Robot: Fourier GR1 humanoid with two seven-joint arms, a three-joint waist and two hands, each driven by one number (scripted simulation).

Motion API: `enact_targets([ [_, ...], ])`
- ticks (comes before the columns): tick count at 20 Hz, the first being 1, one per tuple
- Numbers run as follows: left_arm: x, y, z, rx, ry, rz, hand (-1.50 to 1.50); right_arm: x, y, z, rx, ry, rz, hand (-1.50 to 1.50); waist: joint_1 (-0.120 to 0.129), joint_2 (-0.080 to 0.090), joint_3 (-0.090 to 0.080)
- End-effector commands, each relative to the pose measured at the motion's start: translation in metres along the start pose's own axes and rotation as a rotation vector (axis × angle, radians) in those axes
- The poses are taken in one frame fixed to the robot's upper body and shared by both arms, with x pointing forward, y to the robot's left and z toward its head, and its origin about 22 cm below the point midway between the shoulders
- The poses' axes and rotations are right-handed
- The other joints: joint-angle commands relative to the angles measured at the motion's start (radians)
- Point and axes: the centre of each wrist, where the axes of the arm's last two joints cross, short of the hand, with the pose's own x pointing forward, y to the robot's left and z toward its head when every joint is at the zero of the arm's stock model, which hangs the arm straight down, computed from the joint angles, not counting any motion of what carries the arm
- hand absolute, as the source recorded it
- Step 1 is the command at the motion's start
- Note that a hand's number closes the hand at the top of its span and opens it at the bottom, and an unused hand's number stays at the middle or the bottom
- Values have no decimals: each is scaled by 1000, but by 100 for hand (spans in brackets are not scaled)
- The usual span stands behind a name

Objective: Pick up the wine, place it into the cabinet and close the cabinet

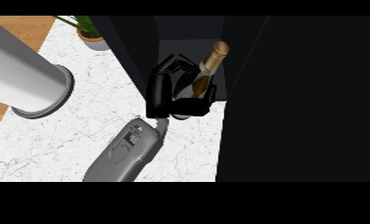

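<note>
the left hand (168, 91) is curled round the lower body of the wine bottle (204, 74), holding it tilted with its gold-foiled neck up at the dark open cabinet (188, 32) at the worktop's (65, 145) far edge, probably to be set in on its base. the bottle sits right at the cabinet's mouth, between its dark walls. the right hand does not show. a grey cylinder (29, 83) stands by the left edge and a potted plant (90, 34) near the far left corner.
</note>
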Motion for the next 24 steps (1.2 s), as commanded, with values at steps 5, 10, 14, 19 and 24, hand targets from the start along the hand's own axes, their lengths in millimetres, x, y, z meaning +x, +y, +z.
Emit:
enact_targets([
  [5,-11,16,-25,52,-12,5,150,23,3,23,33,-41,-41,-150,0,0,0],
  [10,-8,1,-20,45,23,7,150,13,-6,9,10,-50,-53,-150,0,0,0],
  [14,-12,25,-25,17,58,23,150,6,-6,21,10,-48,-72,-150,5,-2,1],
  [19,-25,14,-54,65,80,9,150,11,-2,8,29,-51,-69,-150,-15,4,0],
  [24,-34,21,-66,58,71,-53,150,16,6,16,41,-59,-77,-150,-21,5,0],
])
